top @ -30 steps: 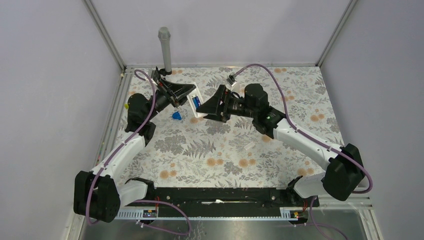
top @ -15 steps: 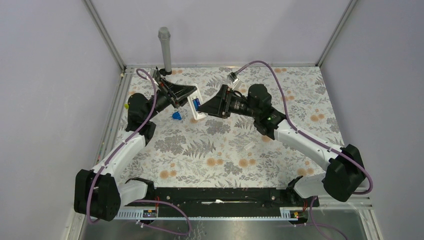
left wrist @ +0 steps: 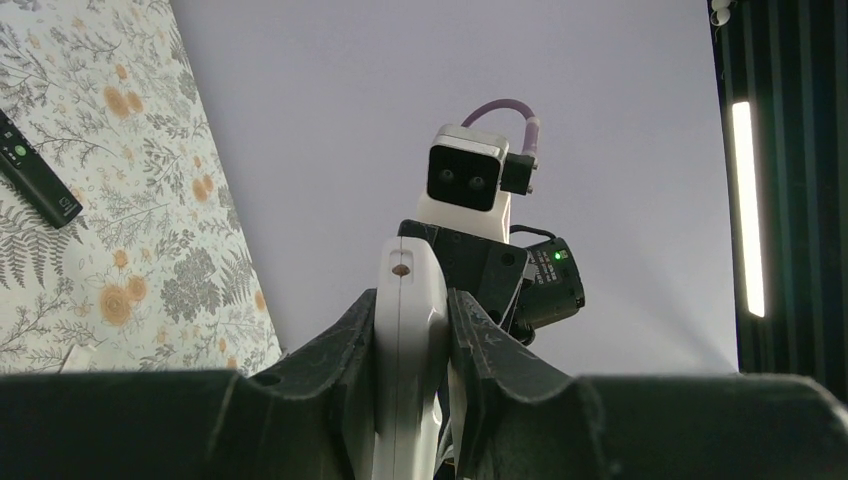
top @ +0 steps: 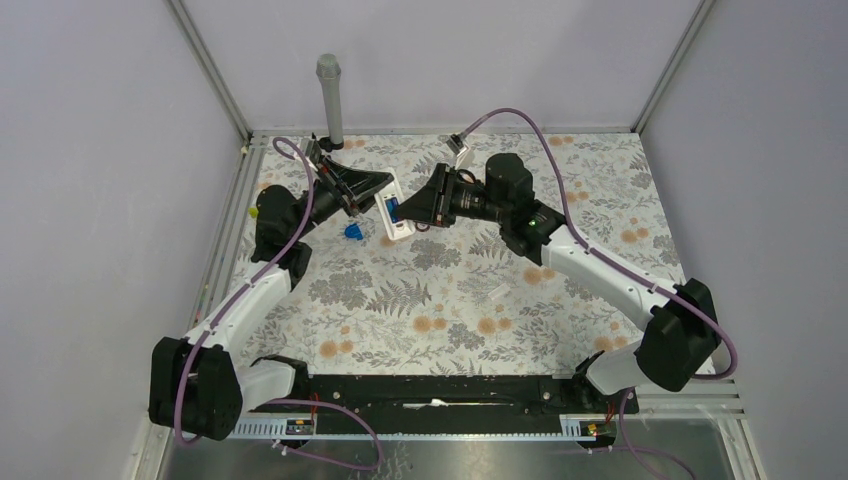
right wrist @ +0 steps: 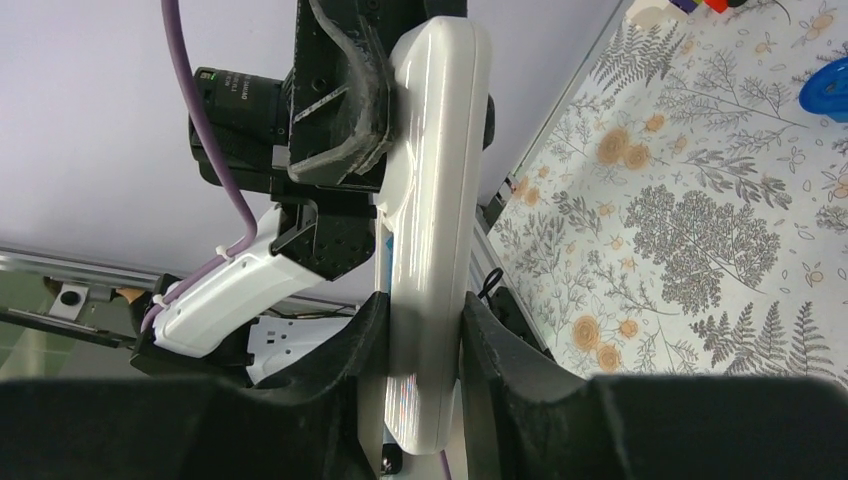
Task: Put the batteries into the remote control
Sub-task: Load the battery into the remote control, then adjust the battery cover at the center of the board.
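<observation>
The white remote control [top: 392,213] is held off the table at the back, between the two arms. Blue shows in its open compartment [top: 391,209], which looks like one of the batteries. My left gripper [top: 375,196] is shut on the remote's far end, which stands edge-on between the jaws in the left wrist view [left wrist: 408,330]. My right gripper [top: 414,208] is shut on the other end; its jaws press both sides of the white body [right wrist: 430,200]. Small purple and red bits [right wrist: 700,5] are cut off by the top edge.
A blue blob-shaped piece [top: 352,231] lies on the flowered mat under the remote. A small white piece [top: 497,294] lies mid-table. A black remote [left wrist: 35,175] rests on the mat. A grey post [top: 330,100] stands at the back left corner.
My right gripper's jaws have shut on the remote. The left gripper has kept its hold and not moved.
</observation>
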